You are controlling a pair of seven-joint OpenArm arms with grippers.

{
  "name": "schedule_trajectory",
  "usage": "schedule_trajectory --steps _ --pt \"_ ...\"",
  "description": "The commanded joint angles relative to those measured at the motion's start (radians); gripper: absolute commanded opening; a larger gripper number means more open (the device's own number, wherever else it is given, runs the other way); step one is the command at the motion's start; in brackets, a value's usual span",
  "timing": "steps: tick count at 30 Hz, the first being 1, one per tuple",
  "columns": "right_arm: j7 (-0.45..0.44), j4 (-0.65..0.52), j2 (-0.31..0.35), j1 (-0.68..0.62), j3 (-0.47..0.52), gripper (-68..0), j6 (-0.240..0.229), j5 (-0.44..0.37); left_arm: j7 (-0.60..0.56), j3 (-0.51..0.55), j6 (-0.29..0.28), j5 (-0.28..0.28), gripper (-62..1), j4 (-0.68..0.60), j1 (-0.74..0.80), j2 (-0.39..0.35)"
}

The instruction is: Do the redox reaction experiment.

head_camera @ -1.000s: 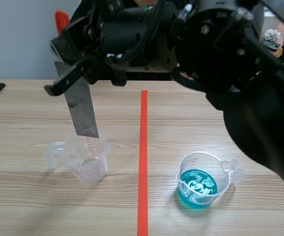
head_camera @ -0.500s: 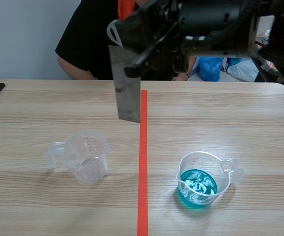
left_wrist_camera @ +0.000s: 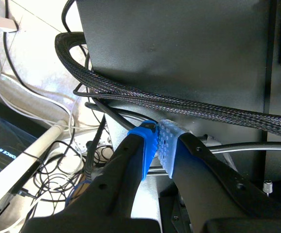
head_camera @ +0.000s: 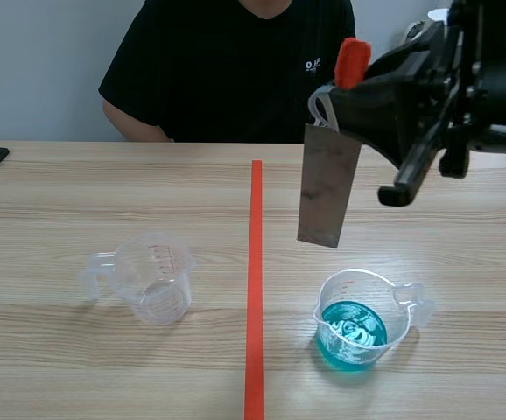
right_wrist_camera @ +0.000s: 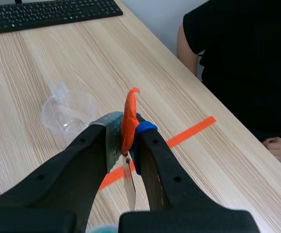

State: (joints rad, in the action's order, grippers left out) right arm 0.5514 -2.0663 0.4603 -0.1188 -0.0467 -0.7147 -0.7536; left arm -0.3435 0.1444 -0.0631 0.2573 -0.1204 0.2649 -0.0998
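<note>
Below the right gripper [right_wrist_camera: 129,128], which clamps its orange tab [right_wrist_camera: 129,112], the metal strip [head_camera: 327,187] hangs above the cup of blue liquid [head_camera: 358,325]; the empty cup [head_camera: 154,278] stands well aside. The left gripper [left_wrist_camera: 158,144] has its fingers pressed together on nothing.

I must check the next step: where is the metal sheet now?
In the scene view the metal sheet hangs from the right gripper, right of the tape line, above the cup of blue liquid and clear of it.

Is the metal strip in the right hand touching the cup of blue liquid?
Apart. The scene view shows the metal strip hanging from the right hand, its lower edge above the cup of blue liquid, with bare table visible between them.
</note>
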Motion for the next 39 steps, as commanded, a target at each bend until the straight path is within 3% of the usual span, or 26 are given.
schedule_trajectory --steps 1,6,21,39 --pt "-0.019 -0.045 0.006 -0.019 0.024 -66.9 0.002 -0.018 -0.003 0.002 -0.002 -0.002 -56.7 -0.011 -0.002 0.000" --pt "-0.019 -0.121 0.005 -0.126 0.113 -66.9 -0.031 -0.018 -0.004 0.002 -0.002 -0.002 -56.7 -0.011 -0.002 0.000" --pt "-0.093 -0.183 0.005 -0.356 0.315 -66.9 -0.031 -0.018 -0.003 0.002 -0.002 -0.002 -56.7 -0.011 -0.002 0.000" --pt "-0.106 -0.183 0.005 -0.365 0.330 -66.9 -0.031 -0.017 -0.004 0.002 -0.002 -0.002 -56.7 -0.011 -0.002 0.000"
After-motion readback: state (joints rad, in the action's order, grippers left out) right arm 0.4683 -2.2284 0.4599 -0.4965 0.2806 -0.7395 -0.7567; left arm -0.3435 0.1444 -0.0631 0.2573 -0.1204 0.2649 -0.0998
